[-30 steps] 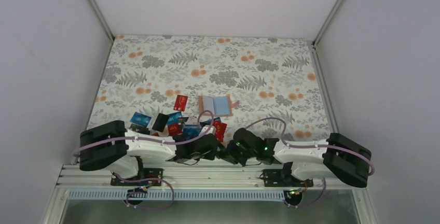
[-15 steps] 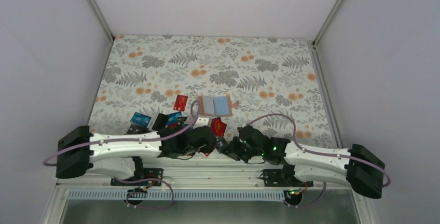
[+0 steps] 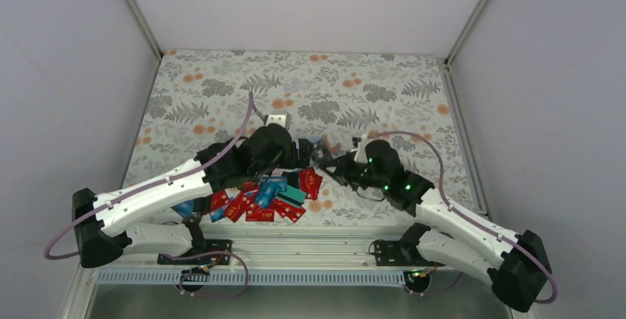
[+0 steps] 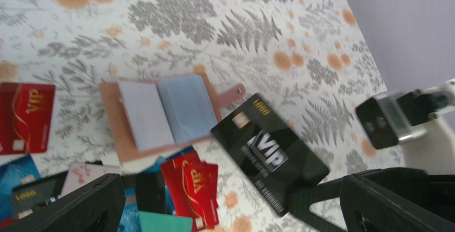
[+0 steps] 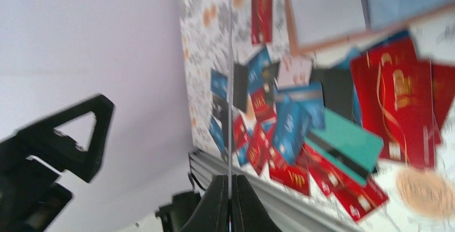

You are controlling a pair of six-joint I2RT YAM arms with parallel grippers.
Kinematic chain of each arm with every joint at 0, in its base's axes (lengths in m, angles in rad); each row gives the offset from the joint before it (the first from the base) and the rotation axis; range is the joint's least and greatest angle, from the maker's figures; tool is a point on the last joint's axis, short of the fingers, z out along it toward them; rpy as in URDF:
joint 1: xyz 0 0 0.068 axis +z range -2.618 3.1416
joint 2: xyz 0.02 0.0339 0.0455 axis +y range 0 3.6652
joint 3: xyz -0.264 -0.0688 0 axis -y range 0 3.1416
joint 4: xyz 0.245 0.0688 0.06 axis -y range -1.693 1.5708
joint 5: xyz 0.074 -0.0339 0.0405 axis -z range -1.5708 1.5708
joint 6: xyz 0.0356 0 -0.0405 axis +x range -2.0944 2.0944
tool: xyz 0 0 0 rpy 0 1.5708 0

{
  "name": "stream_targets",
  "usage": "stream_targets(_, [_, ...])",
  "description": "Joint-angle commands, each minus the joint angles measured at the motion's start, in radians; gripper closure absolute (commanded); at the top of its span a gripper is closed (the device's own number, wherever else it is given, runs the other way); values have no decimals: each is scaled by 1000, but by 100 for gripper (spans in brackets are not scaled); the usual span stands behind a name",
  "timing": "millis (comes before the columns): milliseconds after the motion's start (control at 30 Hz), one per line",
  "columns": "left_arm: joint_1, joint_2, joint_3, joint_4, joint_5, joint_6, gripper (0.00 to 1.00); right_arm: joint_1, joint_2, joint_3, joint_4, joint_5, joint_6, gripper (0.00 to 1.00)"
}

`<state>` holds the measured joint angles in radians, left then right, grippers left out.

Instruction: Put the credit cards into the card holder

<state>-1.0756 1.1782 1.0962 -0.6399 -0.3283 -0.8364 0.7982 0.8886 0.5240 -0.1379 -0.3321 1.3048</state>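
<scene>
**Item 1: right gripper.** Fingers pressed together on 1 black card, held by its lower end. In the right wrist view the card shows only edge-on, as a thin line rising from the fingertips. It hangs tilted, just beside the strap side of the card holder.

**Item 2: left gripper.** Fingers spread wide with nothing between them. It hovers over the holder and the heap.

**Item 3: card holder.** It lies open and flat on the floral table, pale blue-grey sleeves facing up. Its strap tab points toward the black card. You can see no card in the sleeves.

**Item 4: remaining credit cards.** They lie in a loose heap that touches the holder's near edge. Most are red, and some are blue, teal or black. 1 red card lies apart from the heap.

**Risks, as you should judge them:**
1. The holder is unpinned, so a card pushed at a sleeve mouth would likely slide the whole holder. Bring the open left fingers down to brace it.
2. The card is tilted and gripped at 1 end, so it may pivot or miss the slot.
3. The 2 grippers work close together, so a collision is possible.
4. A low sweep could scatter the heap.
</scene>
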Motion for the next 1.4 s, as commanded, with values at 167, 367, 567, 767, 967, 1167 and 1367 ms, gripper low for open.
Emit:
stream_targets(167, [245, -32, -14, 210, 284, 93, 8, -268, 134, 97, 253, -246, -104, 96])
stream_targets(367, [379, -13, -15, 363, 461, 40, 22, -330, 199, 179, 368, -304, -63, 96])
stream_targets(567, [414, 64, 45, 440, 527, 54, 24, -344, 229, 240, 453, -324, -15, 96])
stream_targets(767, [421, 55, 25, 568, 561, 31, 19, -346, 238, 262, 504, -317, 21, 96])
stream_targets(967, [440, 55, 13, 613, 620, -5, 27, -346, 254, 254, 591, -345, 84, 96])
stream_targets(1167, [450, 64, -8, 700, 671, -36, 39, -346, 251, 260, 628, -357, 103, 96])
stream_targets(1367, [449, 101, 1, 750, 715, -57, 48, -343, 258, 267, 671, -384, 121, 96])
